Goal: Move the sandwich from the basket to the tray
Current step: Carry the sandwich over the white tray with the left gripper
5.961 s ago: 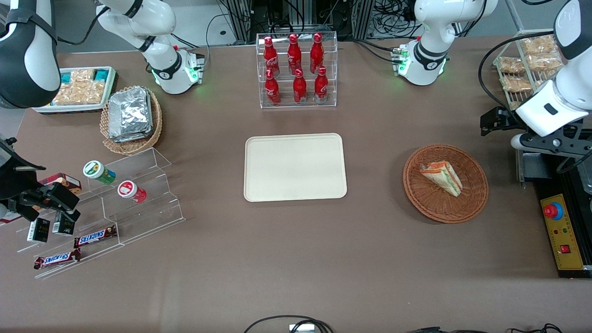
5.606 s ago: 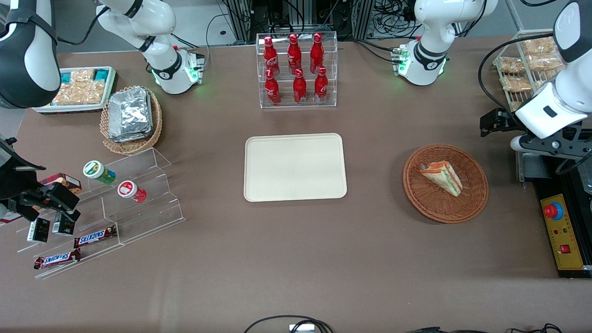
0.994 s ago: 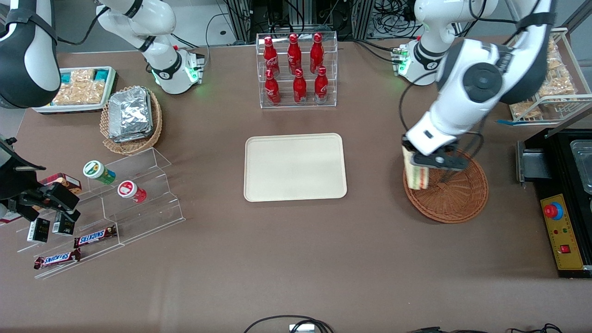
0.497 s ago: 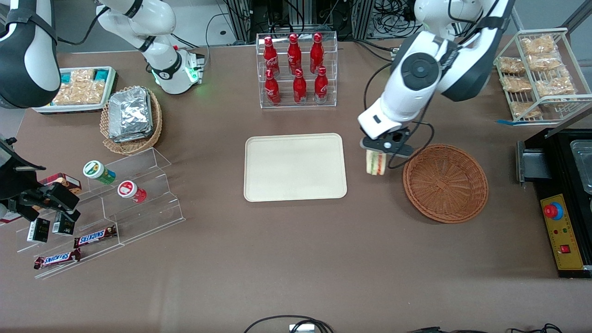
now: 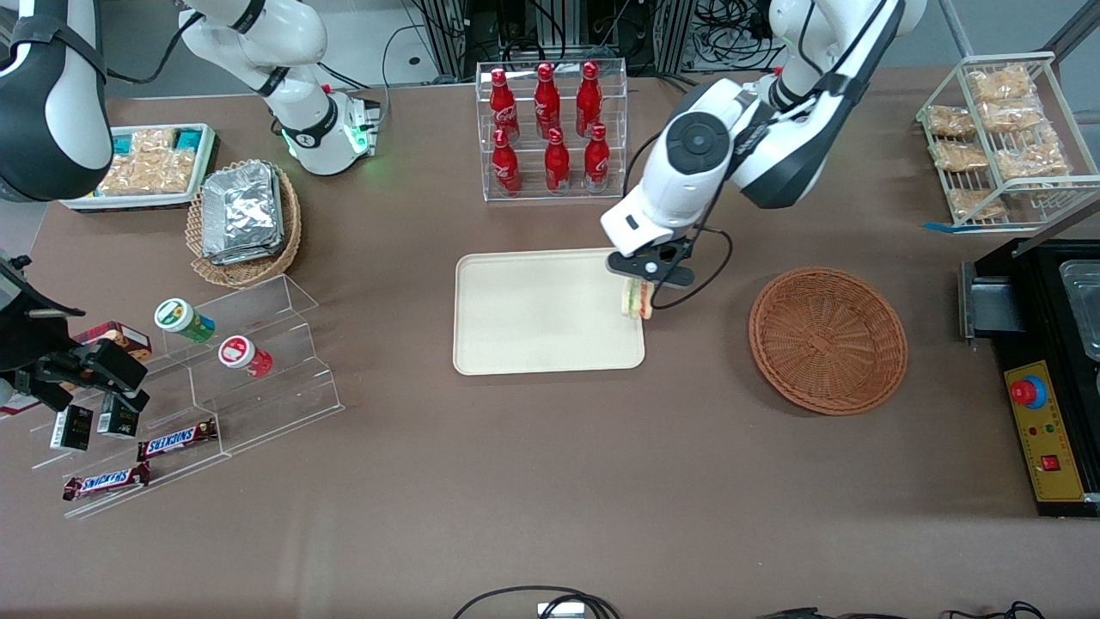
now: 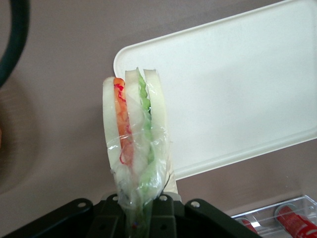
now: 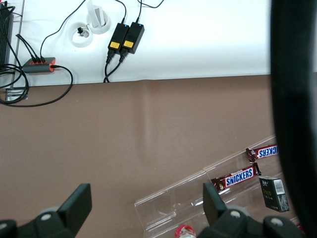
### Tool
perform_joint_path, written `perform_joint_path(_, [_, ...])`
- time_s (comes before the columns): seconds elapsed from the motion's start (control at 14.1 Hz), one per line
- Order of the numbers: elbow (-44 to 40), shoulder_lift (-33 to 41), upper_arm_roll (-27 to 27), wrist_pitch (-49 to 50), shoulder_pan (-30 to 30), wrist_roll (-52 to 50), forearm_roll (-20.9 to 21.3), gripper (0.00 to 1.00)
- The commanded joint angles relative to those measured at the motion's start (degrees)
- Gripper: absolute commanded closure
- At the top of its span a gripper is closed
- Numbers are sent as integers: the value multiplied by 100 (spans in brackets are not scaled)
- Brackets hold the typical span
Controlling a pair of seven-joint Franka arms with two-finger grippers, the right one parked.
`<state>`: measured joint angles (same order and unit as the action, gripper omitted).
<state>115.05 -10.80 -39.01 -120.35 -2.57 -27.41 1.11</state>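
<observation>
My left gripper (image 5: pixel 638 288) is shut on the sandwich (image 5: pixel 637 300), a wrapped wedge of white bread with orange and green layers. It hangs in the air above the edge of the cream tray (image 5: pixel 533 344) that faces the basket. From the wrist, the sandwich (image 6: pixel 133 139) points away from the gripper (image 6: pixel 143 218), over the rounded corner of the tray (image 6: pixel 237 89). The reddish-brown wicker basket (image 5: pixel 828 340) stands beside the tray, toward the working arm's end of the table, with nothing in it.
A clear rack of red bottles (image 5: pixel 551 129) stands farther from the front camera than the tray. A tan basket of foil packets (image 5: pixel 244 222), a white snack tray (image 5: pixel 146 165) and acrylic steps with snacks (image 5: pixel 215 378) lie toward the parked arm's end. A wire rack (image 5: pixel 1001 137) stands at the working arm's end.
The gripper took the sandwich out of the basket and carried it sideways to the tray's edge. The basket now holds nothing.
</observation>
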Motion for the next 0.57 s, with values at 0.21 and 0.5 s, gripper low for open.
perform_joint_path(0.21, [-141,-914,-1,-507,-402,-940,837,100])
perform_joint_path(0.5, [-342,-1520,16,-762,-595,-1520,1478,100])
